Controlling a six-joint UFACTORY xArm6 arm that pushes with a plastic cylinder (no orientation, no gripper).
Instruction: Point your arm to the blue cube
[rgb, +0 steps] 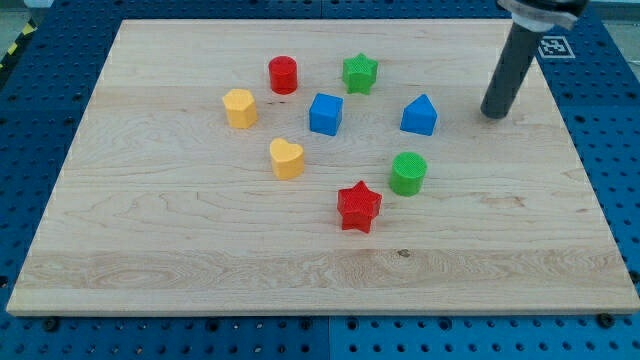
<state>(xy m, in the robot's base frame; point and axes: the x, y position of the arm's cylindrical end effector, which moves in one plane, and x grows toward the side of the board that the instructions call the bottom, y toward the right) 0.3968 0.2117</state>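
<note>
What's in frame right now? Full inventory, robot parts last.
blue cube: 1, blue, board centre
blue house-shaped block: 1, blue, right of the cube
red cylinder: 1, red, toward the view's top
green star: 1, green, right of red cylinder
yellow hexagon-like block: 1, yellow, left of the cube
yellow heart: 1, yellow, below the cube
green cylinder: 1, green, lower right
red star: 1, red, lowest
wooden board: 1, light wood, on blue pegboard
my tip: 1, dark rod, right of the house-shaped block, touching nothing

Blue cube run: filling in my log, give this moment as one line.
target: blue cube | my tip: far to its right, touching nothing | nearest block: blue house-shaped block, between them | status: not reached
</note>
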